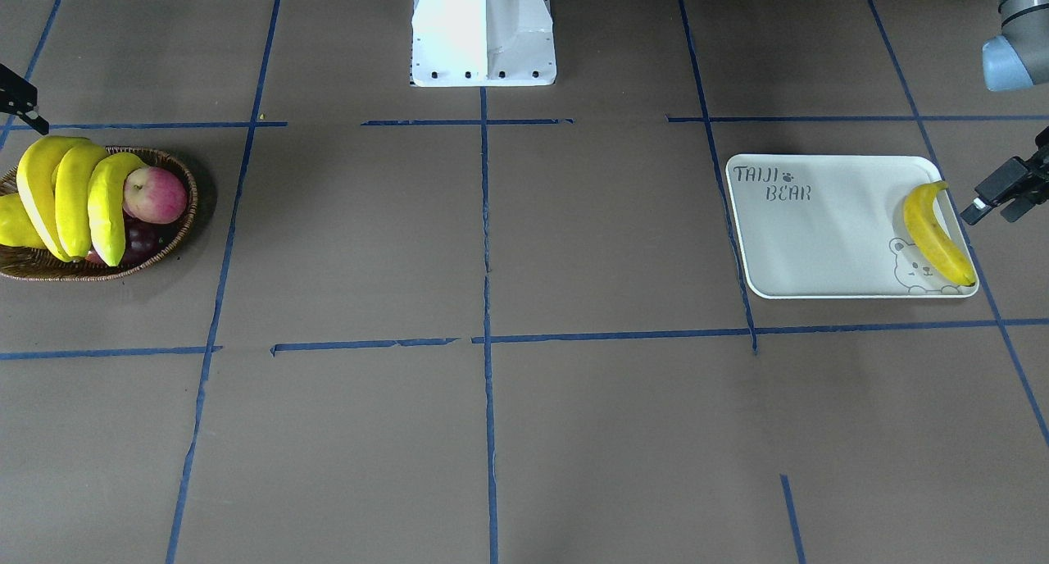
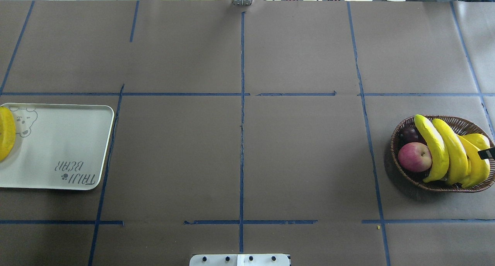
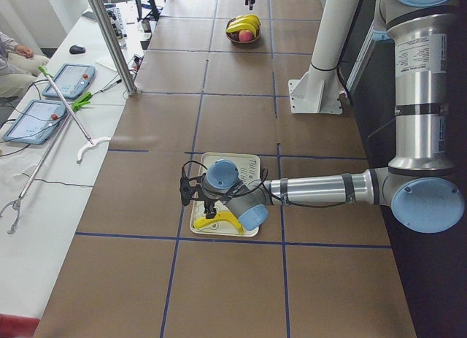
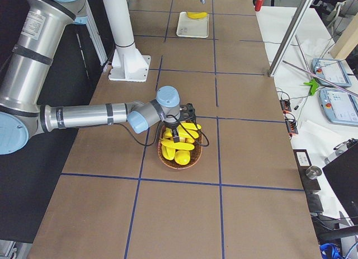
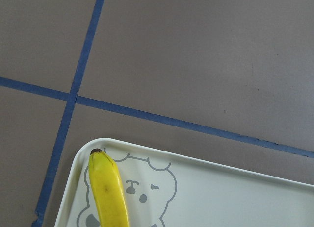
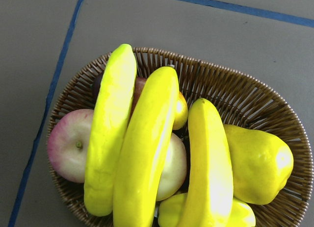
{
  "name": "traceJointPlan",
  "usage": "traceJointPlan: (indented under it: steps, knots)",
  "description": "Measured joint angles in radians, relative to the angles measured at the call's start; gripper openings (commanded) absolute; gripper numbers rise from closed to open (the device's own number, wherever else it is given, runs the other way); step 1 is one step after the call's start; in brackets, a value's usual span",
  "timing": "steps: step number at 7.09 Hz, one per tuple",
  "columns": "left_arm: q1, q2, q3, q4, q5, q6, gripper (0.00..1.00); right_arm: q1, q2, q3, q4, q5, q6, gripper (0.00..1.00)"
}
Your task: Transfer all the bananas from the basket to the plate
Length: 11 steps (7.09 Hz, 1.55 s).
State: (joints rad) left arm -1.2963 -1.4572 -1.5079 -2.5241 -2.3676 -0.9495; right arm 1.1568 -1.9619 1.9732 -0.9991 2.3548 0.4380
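Three bananas (image 1: 74, 195) (image 2: 448, 150) (image 6: 147, 148) lie side by side across the brown wicker basket (image 1: 187, 220) (image 2: 393, 150) (image 6: 235, 85). A fourth banana (image 1: 934, 236) (image 5: 110, 192) rests on the off-white plate (image 1: 819, 228) (image 2: 58, 142), over the bear drawing, with nothing touching it. My left gripper (image 1: 992, 213) hovers just outside that plate edge, fingers apart and empty. My right gripper (image 1: 24, 113) (image 2: 486, 154) hangs over the basket's outer side. Its fingers are apart and empty.
A red apple (image 1: 156, 195) (image 2: 414, 157), a dark fruit (image 2: 409, 134) and a plump yellow fruit (image 6: 257, 161) share the basket. The robot's white base (image 1: 483, 31) stands at the table's middle edge. Blue tape lines cross the brown table cover.
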Motion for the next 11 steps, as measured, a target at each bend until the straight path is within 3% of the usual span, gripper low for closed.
traceJointPlan:
  steps: [2,3,9,11]
  knots:
    - [0.000,0.009,0.000,-0.010,-0.001,0.000,1.00,0.002,-0.034,-0.095,0.280,-0.022,0.231,0.98]
    - [0.000,0.014,0.000,-0.014,-0.001,0.000,1.00,0.001,-0.042,-0.124,0.358,-0.028,0.299,0.98]
    - [0.000,0.021,-0.001,-0.027,-0.002,-0.001,1.00,-0.103,-0.056,-0.204,0.408,-0.086,0.393,0.97]
    - [0.000,0.021,-0.002,-0.029,-0.002,0.000,1.00,-0.124,-0.054,-0.208,0.409,-0.093,0.396,0.87]
